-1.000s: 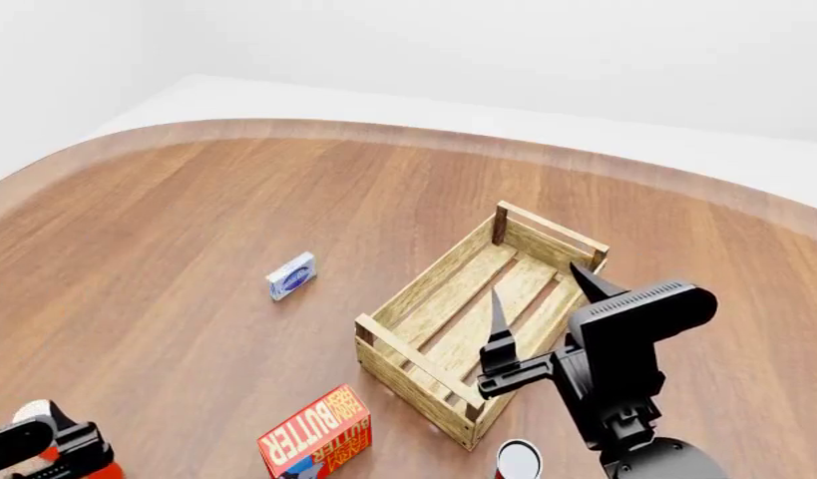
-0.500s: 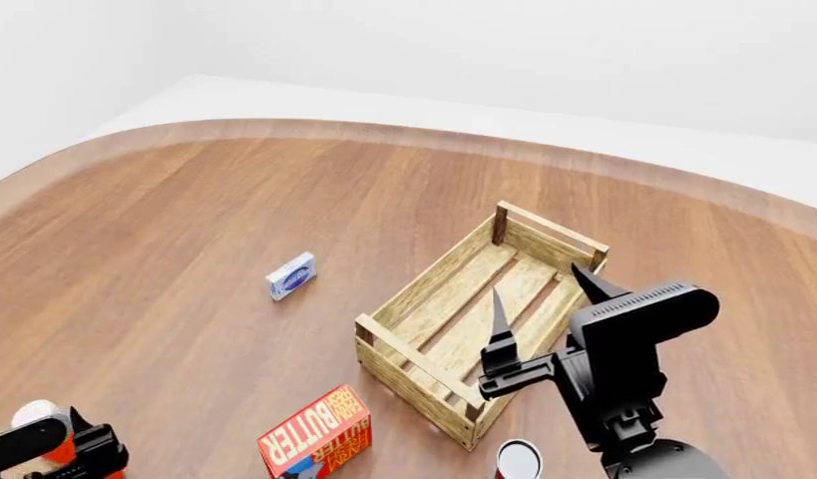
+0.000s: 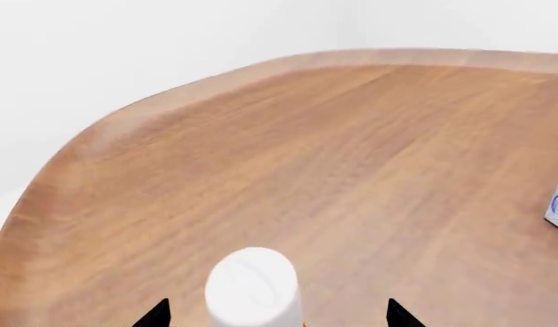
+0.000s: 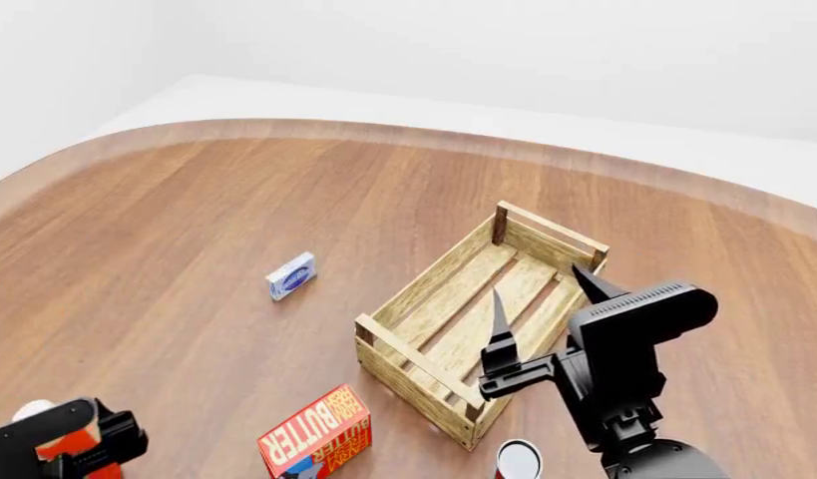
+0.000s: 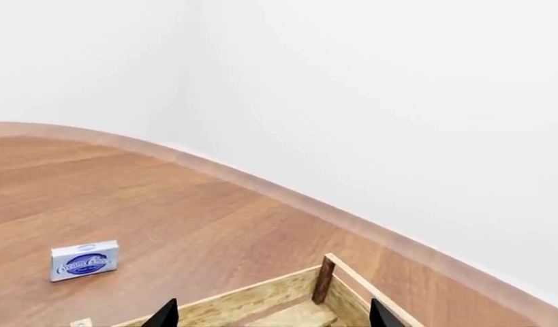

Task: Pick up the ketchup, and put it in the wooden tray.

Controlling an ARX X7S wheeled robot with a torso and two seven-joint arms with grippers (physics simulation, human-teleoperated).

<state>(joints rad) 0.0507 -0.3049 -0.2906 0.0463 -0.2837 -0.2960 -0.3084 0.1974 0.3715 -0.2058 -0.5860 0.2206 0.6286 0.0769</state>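
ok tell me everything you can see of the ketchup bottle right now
Little of the ketchup shows. In the head view, at the near left table edge, an orange-red body patch and a sliver of white cap peek out behind the dark left gripper. In the left wrist view, its rounded white cap fills the space between the two open fingertips, with a thin red rim below. It appears upright on the wooden table. Whether the fingers touch it can't be told; the label is hidden.

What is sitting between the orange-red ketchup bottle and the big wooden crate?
In the head view, the red-and-yellow butter box lies between the orange-red ketchup bottle and the pale wooden crate.
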